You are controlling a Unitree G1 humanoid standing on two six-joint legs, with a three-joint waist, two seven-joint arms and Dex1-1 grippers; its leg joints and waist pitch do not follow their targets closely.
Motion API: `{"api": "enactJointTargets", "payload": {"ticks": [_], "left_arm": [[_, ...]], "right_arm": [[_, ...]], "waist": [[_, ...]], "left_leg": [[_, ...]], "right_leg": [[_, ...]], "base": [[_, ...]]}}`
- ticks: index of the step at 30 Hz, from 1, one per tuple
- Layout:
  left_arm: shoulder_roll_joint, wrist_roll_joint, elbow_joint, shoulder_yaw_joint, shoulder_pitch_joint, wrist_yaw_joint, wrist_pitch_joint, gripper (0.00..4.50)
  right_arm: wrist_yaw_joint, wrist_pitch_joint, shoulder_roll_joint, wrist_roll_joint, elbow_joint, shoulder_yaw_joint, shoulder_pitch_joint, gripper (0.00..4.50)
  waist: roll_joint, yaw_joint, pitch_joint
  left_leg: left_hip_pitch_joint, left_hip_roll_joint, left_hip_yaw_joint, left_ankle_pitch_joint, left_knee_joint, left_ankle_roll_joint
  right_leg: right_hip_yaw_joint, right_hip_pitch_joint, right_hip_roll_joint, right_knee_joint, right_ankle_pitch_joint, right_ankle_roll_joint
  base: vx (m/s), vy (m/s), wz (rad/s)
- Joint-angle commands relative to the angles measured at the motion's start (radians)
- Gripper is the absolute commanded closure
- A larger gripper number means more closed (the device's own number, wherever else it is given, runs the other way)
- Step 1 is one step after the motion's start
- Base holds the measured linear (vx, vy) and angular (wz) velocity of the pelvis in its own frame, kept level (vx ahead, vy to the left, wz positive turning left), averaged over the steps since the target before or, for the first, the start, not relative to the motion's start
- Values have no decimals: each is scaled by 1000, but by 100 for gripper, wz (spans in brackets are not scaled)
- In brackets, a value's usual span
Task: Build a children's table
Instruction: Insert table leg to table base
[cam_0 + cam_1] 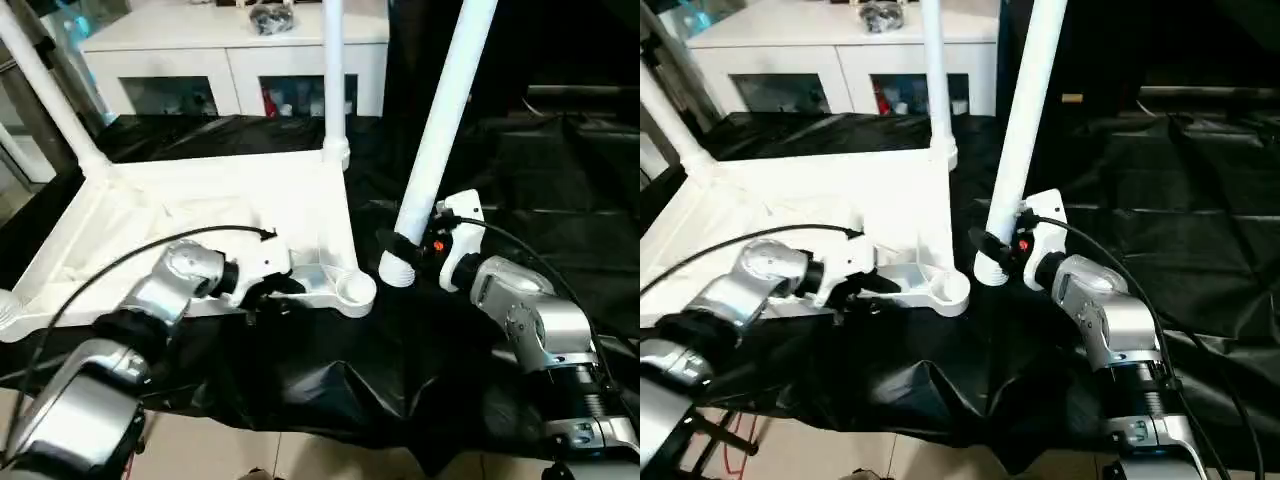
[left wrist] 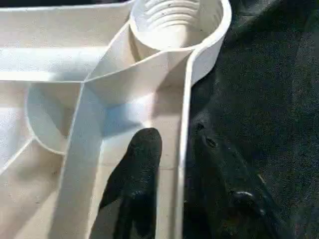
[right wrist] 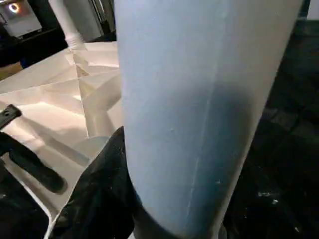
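Observation:
The children's table top [image 1: 200, 215] lies upside down on the black-draped work table. Two white legs stand screwed into its far corners, one on the left [image 1: 45, 85] and one on the right [image 1: 333, 70]. My right gripper [image 1: 403, 246] is shut on a third leg [image 1: 445, 120], held nearly upright. Its threaded end [image 1: 398, 270] hangs above the cloth just right of the empty near-right socket [image 1: 353, 292]. My left gripper [image 2: 174, 132] is open, straddling the top's near rim wall [image 2: 182, 99] left of that socket, one finger [image 2: 142, 164] inside and slightly off the wall, the other outside.
A white glass-door cabinet [image 1: 230, 60] stands behind the work table. The black cloth [image 1: 520, 180] hangs over the front edge, with pale floor [image 1: 200, 450] below. A black cable [image 1: 120, 262] arcs over my left forearm. Another socket [image 1: 6, 310] shows at the near-left corner.

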Motion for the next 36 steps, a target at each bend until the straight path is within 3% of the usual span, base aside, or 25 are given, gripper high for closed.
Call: {"api": "enactJointTargets", "payload": {"ticks": [1, 7, 10, 11, 12, 13, 14, 15, 17, 19, 21, 22, 23, 24, 25, 28, 29, 30, 31, 32, 33, 35, 36], "left_arm": [[5, 25, 58, 13, -31, -11, -36, 350], [3, 15, 82, 25, -42, -44, -35, 404], [8, 24, 99, 20, -41, -64, -38, 425], [5, 20, 112, 29, -43, -68, -38, 435], [1, 13, 119, 40, -44, -70, -34, 444], [-5, -4, 119, 57, -44, -78, -17, 444], [-9, -21, 109, 71, -42, -85, 13, 449], [-12, -43, 70, 87, -26, -92, 101, 450], [-12, -50, 47, 90, -13, -95, 133, 450], [-15, -64, 5, 96, 10, -87, 180, 450], [-36, -77, -104, 109, 74, -13, 278, 450], [-42, -69, -138, 107, 97, 16, 289, 450], [-49, -55, -178, 108, 122, 48, 311, 450], [-57, -45, -215, 110, 145, 76, 340, 450], [-62, -39, -245, 110, 164, 93, 353, 450], [-76, -39, -358, 114, 224, 133, 423, 450], [-80, -34, -389, 113, 241, 148, 440, 450], [-85, -22, -446, 104, 272, 180, 470, 450], [-88, -18, -471, 101, 287, 197, 475, 450], [-90, -17, -487, 99, 295, 207, 479, 450], [-90, -12, -497, 93, 303, 212, 475, 450], [-90, -11, -498, 92, 304, 212, 473, 450], [-92, -3, -522, 90, 319, 226, 472, 450]], "right_arm": [[12, -10, -3, 3, -30, 9, 10, 261], [24, -10, -5, -4, -33, 17, 14, 261], [37, -5, -8, -4, -39, 28, 11, 261], [42, -2, -8, -3, -41, 31, 7, 261], [48, 1, -9, -2, -42, 34, 4, 261], [56, 9, -10, 1, -47, 39, 1, 261], [66, 16, -11, 4, -54, 45, 1, 261], [82, 28, -13, 8, -71, 62, 2, 261], [86, 34, -12, 10, -79, 68, 2, 261], [89, 41, -9, 13, -89, 75, 2, 261], [87, 61, 0, 20, -105, 80, -6, 261], [85, 66, 3, 21, -104, 80, -10, 261], [84, 69, 7, 20, -99, 79, -16, 261], [83, 71, 10, 18, -91, 79, -22, 261], [82, 72, 13, 17, -84, 80, -28, 261], [79, 75, 23, 18, -71, 84, -42, 261], [81, 76, 26, 20, -70, 85, -46, 261], [85, 76, 29, 17, -67, 90, -54, 261], [89, 70, 30, 8, -60, 95, -58, 261], [90, 66, 31, 2, -54, 98, -61, 261], [92, 53, 30, -11, -39, 103, -64, 261], [93, 50, 30, -13, -36, 104, -65, 261], [91, 30, 29, -28, -2, 109, -74, 261]], "waist": [[-3, 2, -80], [-4, 3, -80], [-11, 4, -79], [-18, 3, -79], [-17, 4, -79], [-25, 3, -79], [-26, 4, -80], [-22, 5, -80], [-22, 4, -81], [-26, 2, -80], [-36, -1, -79], [-31, -1, -80], [-38, -2, -76], [-34, -3, -75], [-43, -4, -72], [-43, -3, -70], [-43, -3, -70], [-52, -6, -69], [-54, -7, -70], [-51, -7, -70], [-56, -9, -71], [-55, -10, -71], [-60, -6, -71]], "left_leg": [[13, -1, 1, -204, -61, 22], [14, 4, 0, -211, -63, 25], [13, 5, 1, -206, -63, 30], [11, 4, 2, -201, -63, 32], [12, 4, 2, -193, -63, 35], [9, 4, 3, -179, -62, 40], [9, 4, 3, -170, -62, 43], [9, 6, 3, -154, -61, 48], [9, 6, 3, -137, -60, 56], [7, 6, 3, -134, -60, 64], [6, 6, 5, -131, -60, 74], [9, 8, 5, -136, -60, 75], [7, 9, 6, -144, -61, 76], [10, 9, 5, -160, -63, 71], [12, 10, 6, -176, -65, 64], [12, 13, 3, -191, -70, 45], [12, 13, 3, -191, -70, 45], [12, 10, 5, -197, -70, 43], [7, 11, 2, -188, -73, 42], [8, 12, 1, -189, -73, 40], [11, 10, 4, -198, -72, 40], [11, 9, 3, -199, -72, 39], [13, 9, 4, -204, -71, 39]], "right_leg": [[28, 67, -37, -75, -173, -229], [29, 66, -39, -72, -179, -242], [29, 66, -40, -72, -186, -241], [30, 67, -40, -73, -188, -240], [30, 67, -40, -73, -192, -238], [30, 68, -40, -71, -180, -240], [30, 69, -41, -67, -174, -243], [31, 68, -42, -65, -164, -247], [32, 67, -41, -64, -138, -251], [31, 68, -42, -62, -129, -260], [31, 66, -40, -64, -142, -256], [32, 66, -42, -62, -146, -258], [32, 63, -41, -66, -175, -251], [32, 59, -42, -73, -219, -239], [32, 56, -39, -78, -254, -226], [34, 56, -43, -78, -311, -194], [34, 56, -43, -78, -311, -194], [34, 51, -39, -85, -331, -177], [34, 55, -40, -80, -314, -175], [34, 54, -40, -78, -312, -173], [34, 50, -39, -82, -315, -169], [34, 50, -39, -82, -315, -170], [36, 48, -40, -84, -326, -163]], "base": [[0, 0, 0], [0, 0, 0], [0, 0, 0], [0, 0, 0], [0, 0, 0], [0, 0, 0], [0, 0, 0], [0, 0, 0], [0, 0, 0], [0, 0, 0], [0, 0, 0], [0, 0, 0], [0, 0, 0], [0, 0, 0], [0, 0, 0], [0, 0, 0], [0, 0, 0], [0, 0, 0], [0, 0, 0], [0, 0, 0], [0, 0, 0], [0, 0, 0], [0, 0, 0]]}}
